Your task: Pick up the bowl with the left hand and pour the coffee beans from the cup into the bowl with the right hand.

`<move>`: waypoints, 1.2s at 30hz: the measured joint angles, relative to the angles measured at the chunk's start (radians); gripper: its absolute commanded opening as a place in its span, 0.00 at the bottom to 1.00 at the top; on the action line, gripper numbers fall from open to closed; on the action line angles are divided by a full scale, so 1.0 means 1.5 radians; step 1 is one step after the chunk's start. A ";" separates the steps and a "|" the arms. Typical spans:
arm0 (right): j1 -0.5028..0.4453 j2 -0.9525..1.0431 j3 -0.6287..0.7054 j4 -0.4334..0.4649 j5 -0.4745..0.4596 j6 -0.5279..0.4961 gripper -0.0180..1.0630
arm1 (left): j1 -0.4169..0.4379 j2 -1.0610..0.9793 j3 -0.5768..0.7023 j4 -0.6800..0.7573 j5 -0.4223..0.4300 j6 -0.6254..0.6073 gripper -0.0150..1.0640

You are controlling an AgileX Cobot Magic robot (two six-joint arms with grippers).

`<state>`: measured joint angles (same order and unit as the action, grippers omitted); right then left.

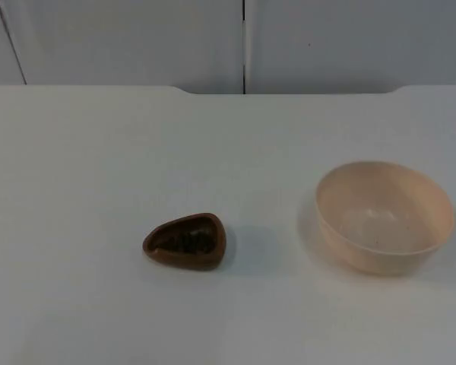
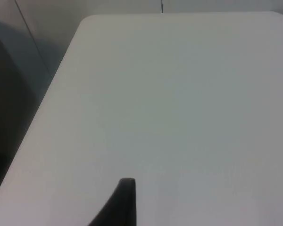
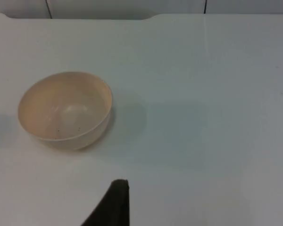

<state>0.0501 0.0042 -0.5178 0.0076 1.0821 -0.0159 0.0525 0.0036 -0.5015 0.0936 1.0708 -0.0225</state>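
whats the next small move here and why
Probably bring the left gripper across toward the bowl. It stands upright and looks empty on the white table, to the right of the brown cup holding the beans, and nothing is gripped yet.

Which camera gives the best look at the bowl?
The right wrist view: the bowl sits whole, its inside open to the camera. The top view has it whole too, near the frame's edge. The left wrist view looks onto bare table.

table: white, matte (rounded corners) | wall: grey partition panels
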 measured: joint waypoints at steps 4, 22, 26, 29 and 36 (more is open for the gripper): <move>0.000 0.000 0.000 0.000 0.000 0.000 0.99 | 0.000 0.000 0.000 0.000 0.000 0.000 0.99; 0.000 0.000 0.000 0.000 0.000 0.000 0.99 | 0.000 0.000 0.001 0.000 0.000 0.000 0.99; 0.000 0.000 0.000 0.000 0.000 0.000 0.99 | 0.000 0.000 0.001 0.000 0.000 0.000 0.99; 0.000 0.000 0.000 0.000 0.000 0.000 0.99 | 0.000 0.000 0.001 -0.001 0.000 0.000 0.99; 0.000 0.000 0.000 0.000 0.000 0.000 0.99 | 0.000 0.000 0.001 -0.005 0.000 0.005 0.99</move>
<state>0.0501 0.0042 -0.5178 0.0076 1.0821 -0.0159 0.0525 0.0036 -0.4999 0.0862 1.0708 -0.0145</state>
